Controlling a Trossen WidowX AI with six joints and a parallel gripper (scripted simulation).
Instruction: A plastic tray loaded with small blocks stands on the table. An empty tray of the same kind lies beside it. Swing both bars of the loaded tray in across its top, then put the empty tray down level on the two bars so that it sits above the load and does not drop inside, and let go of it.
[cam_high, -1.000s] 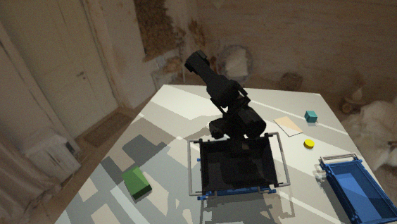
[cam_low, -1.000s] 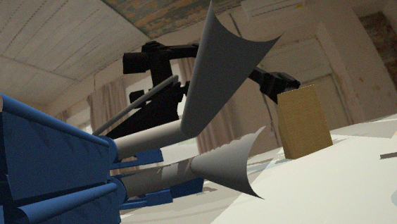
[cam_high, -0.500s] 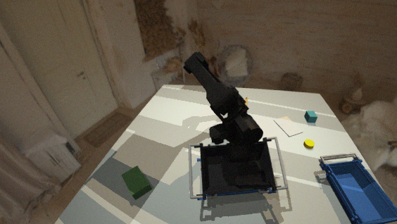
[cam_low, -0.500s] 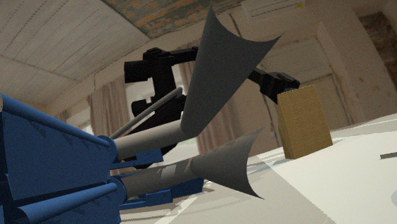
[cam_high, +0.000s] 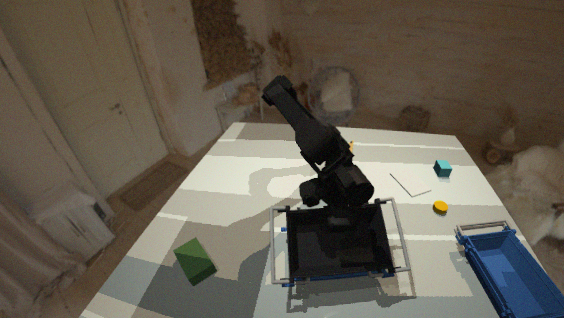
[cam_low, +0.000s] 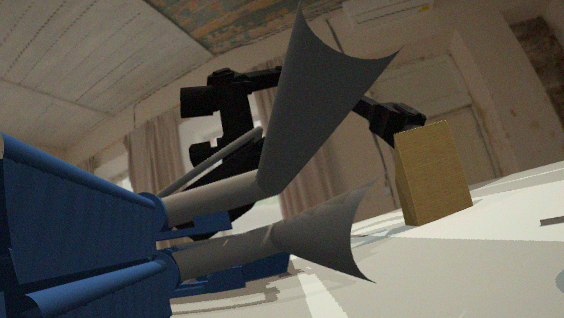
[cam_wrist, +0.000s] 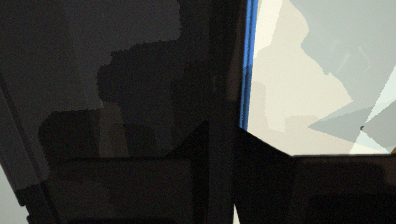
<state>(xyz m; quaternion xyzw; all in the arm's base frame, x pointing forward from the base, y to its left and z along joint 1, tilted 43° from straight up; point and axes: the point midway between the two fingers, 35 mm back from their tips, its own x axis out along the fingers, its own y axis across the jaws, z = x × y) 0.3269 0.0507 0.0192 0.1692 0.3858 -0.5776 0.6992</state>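
Observation:
The empty black tray (cam_high: 295, 245) (cam_low: 235, 162) (cam_wrist: 135, 30) hangs from my gripper (cam_wrist: 215, 128), which is shut on its far wall; in the top view the arm hides the fingers. Grey wire bars (cam_high: 273, 250) (cam_high: 400, 235) stand out over the black tray's ends. The loaded blue tray (cam_high: 325, 277) (cam_wrist: 248, 60) is close beneath; only edges and corner parts of it show. Its blocks are hidden, and I cannot tell how its own bars lie. Whether the two trays touch is hidden too.
A second blue tray (cam_high: 515, 280) (cam_low: 80, 210) stands at the right, empty, with a grey bar at its far end. A green block (cam_high: 195, 262) lies left, a yellow disc (cam_high: 440, 206) and teal cube (cam_high: 442, 169) right. A tan block (cam_low: 435, 172) stands upright beyond the trays.

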